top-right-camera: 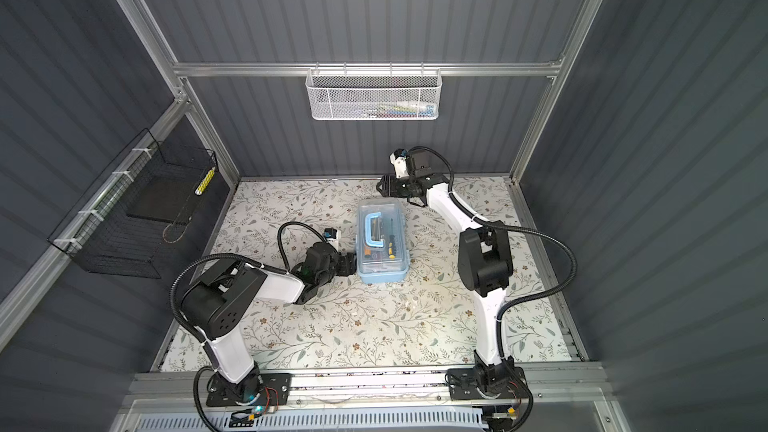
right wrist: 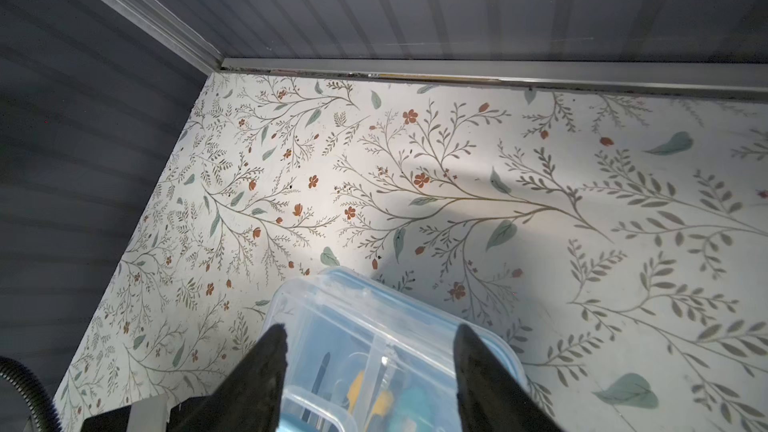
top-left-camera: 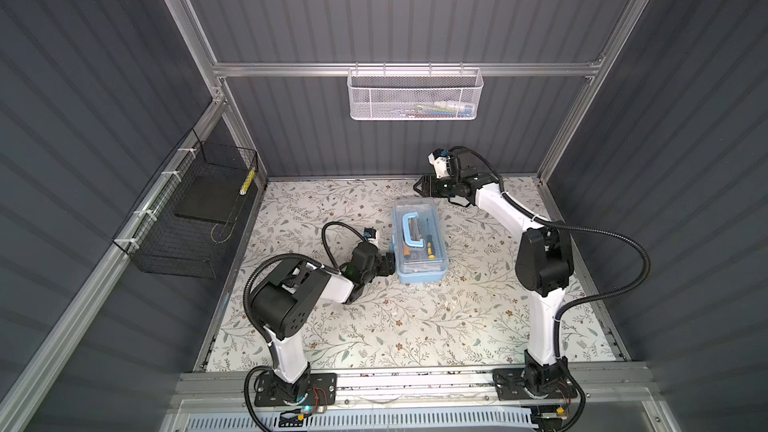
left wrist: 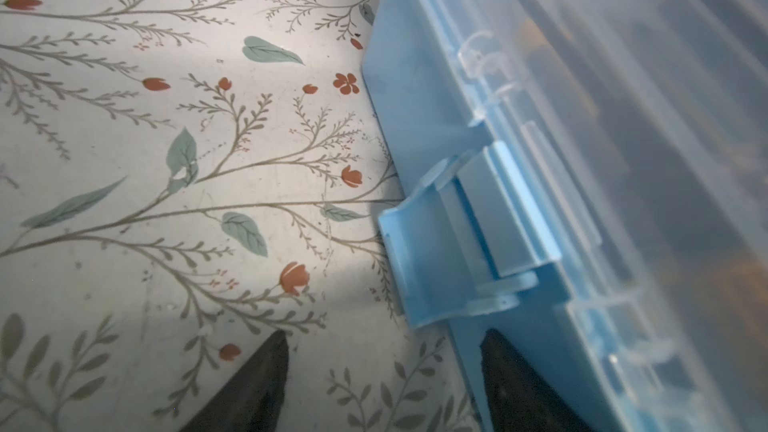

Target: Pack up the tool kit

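End effector L [left wrist: 385, 336] & end effector R [right wrist: 370, 331] spread, by tool kit [top-left-camera: 420, 268], lid down, screwdriver [top-left-camera: 429, 246] inside.

Floral tabletop [top-left-camera: 374, 326], light-blue tool box [top-left-camera: 415, 274] on it

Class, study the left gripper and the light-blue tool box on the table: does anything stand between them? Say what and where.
Nothing visible does. The left gripper sits open right beside the tool box, by its side latch. Only floral table and the box itself show between its fingers. Whether they touch the box is unclear.
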You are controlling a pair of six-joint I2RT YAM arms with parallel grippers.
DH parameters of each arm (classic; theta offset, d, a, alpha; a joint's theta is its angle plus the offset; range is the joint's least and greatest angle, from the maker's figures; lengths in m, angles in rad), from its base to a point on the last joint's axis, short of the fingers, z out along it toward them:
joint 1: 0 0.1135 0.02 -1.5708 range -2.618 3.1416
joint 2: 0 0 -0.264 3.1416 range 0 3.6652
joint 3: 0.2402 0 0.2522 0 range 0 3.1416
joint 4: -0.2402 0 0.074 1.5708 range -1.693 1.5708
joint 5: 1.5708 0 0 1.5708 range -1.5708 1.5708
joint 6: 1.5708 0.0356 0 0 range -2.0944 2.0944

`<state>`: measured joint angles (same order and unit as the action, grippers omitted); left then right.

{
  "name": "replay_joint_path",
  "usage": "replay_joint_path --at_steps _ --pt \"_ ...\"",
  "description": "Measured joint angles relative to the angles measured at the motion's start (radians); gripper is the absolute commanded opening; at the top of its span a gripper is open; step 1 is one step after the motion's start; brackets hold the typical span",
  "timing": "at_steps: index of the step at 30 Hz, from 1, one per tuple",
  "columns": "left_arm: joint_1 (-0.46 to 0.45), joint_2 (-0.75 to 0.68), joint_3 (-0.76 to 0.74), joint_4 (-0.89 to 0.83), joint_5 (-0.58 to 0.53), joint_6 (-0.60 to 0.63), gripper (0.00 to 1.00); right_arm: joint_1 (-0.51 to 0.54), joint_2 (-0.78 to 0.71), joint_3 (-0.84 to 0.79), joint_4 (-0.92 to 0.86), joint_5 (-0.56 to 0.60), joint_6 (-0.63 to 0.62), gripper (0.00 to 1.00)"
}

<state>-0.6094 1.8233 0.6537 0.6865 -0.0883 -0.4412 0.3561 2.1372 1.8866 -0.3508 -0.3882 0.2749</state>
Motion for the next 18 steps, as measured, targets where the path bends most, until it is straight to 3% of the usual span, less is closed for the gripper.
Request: replay_joint_path --at_steps 18 --pt "-0.014 0.032 0.013 0.033 -0.112 0.005 0.77 0.057 0.097 0.098 -0.093 0.000 -0.094 0.61"
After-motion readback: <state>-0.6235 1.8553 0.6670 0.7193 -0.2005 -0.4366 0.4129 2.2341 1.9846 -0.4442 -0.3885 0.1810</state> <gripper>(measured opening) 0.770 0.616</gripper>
